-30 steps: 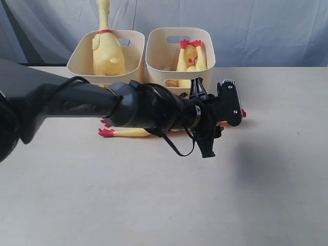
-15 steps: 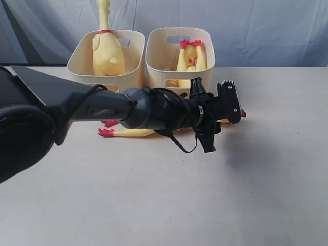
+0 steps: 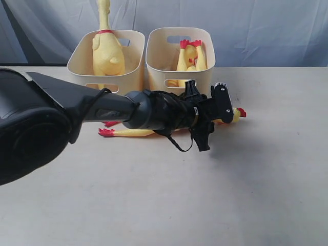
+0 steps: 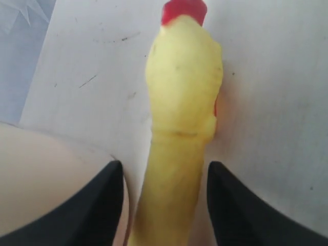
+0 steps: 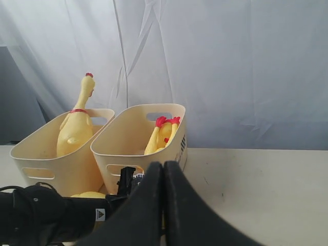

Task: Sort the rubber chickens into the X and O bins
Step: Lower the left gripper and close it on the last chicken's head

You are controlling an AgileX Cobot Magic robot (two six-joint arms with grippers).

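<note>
Exterior: smooth yellow rubber chicken lies lengthwise on the matte worktop, at 6 o'clock of two rounded cream bins.
Left wrist: left gripper parted, black fingers flanking the chicken's neck, unclamped.
Right wrist: right gripper pressed together, holding nothing.

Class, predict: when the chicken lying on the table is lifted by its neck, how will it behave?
Likely floppy: the chicken is long and thin, so body and legs should droop from the left gripper astride its neck. Its smooth skin might slip.
</note>
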